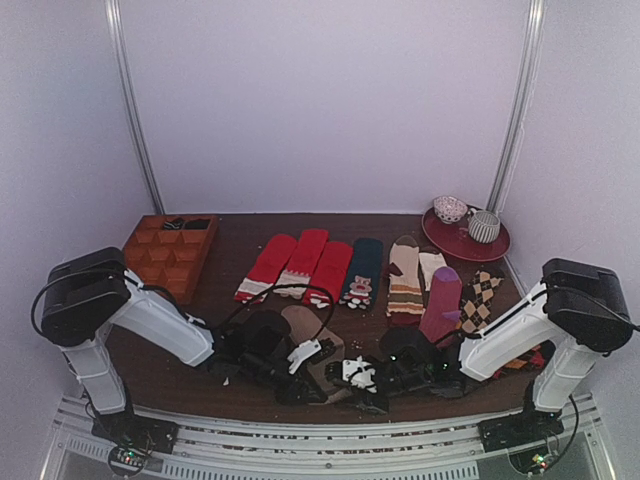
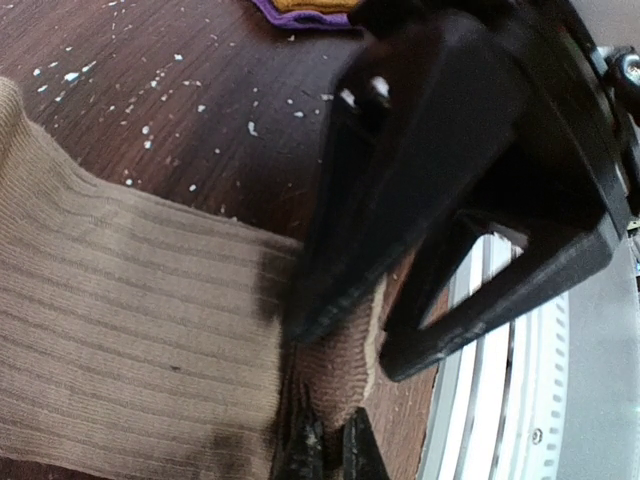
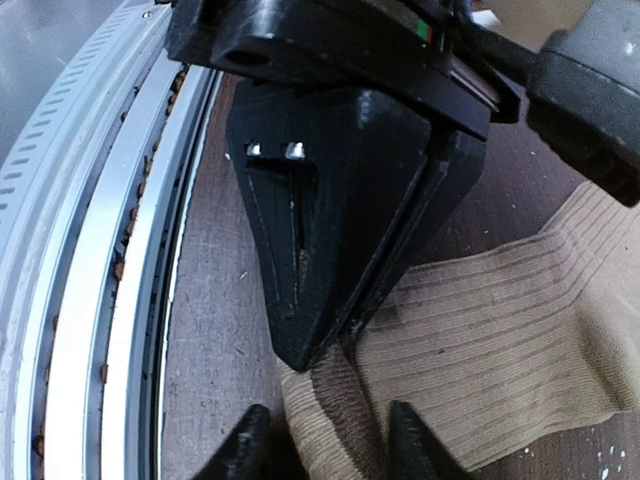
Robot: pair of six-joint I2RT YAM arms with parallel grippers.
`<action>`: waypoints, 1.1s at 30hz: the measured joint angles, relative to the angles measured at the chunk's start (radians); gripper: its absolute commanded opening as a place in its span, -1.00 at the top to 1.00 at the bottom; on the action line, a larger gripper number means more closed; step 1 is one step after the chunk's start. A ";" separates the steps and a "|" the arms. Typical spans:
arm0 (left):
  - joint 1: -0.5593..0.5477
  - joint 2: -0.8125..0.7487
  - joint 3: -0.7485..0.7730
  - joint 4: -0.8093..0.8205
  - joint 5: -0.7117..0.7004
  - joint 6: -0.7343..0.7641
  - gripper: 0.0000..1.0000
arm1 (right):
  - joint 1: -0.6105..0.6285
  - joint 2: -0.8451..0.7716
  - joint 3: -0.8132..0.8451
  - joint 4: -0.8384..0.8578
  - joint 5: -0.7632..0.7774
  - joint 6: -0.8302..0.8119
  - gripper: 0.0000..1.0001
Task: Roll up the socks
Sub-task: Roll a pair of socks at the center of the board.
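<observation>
Socks (image 2: 120, 330) lie flat at the near edge of the worktop (image 2: 150, 80), their bunched end clenched in the left pincer (image 2: 328, 450) while the right pincer (image 3: 330, 450) straddles it part-spread, so the crowded pincers may collide or tug the fold loose.

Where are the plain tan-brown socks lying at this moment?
In the top view the socks lie at the near middle of the table, between the left claw and the right claw, nearer than the red socks.

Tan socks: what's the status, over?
Left gripper shut on tan socks, at one end. Right gripper straddling same end, grip unclear. Red socks lie farther back, apart.
</observation>
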 measured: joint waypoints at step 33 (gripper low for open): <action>-0.010 -0.440 -0.270 0.224 -0.375 0.285 -0.31 | -0.231 0.175 0.097 0.032 -0.394 0.791 1.00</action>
